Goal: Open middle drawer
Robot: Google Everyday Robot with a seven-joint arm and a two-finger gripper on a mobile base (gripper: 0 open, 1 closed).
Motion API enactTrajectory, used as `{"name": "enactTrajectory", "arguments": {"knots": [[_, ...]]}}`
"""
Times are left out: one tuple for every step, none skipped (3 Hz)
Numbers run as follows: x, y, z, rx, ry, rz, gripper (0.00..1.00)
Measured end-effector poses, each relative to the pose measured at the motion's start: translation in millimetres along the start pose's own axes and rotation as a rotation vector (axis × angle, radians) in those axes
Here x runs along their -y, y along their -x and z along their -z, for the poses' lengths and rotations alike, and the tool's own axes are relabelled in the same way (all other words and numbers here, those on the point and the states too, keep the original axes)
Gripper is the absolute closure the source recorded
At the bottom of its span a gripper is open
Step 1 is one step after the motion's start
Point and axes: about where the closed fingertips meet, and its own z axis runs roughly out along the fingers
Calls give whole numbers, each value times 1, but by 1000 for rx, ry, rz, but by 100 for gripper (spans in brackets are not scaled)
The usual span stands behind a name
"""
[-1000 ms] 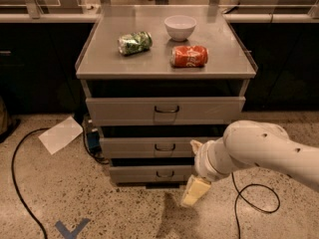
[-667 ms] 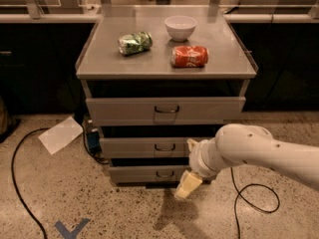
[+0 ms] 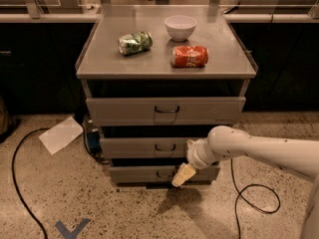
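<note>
Tool (image 3: pixel 183 176) shifted left, below grey middle drawer (image 3: pixel 149 147)

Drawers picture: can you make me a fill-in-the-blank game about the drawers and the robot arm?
1. The red can lies on its ___ on the cabinet top.
2. Behind the red can stands a white ___.
3. The end effector hangs in front of the ___ drawer.
4. The middle drawer has a small dark ___ at its centre.
Missing words: side; bowl; lowest; handle.
</note>
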Motion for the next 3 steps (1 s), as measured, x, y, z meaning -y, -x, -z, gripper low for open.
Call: {"name": "enactTrajectory", "arguments": {"knots": [[-1,0,-10,9,-6,1,0],[6,15,-45,82,-20,6,0],[22,32,-92,150,-31,-14,0]]}}
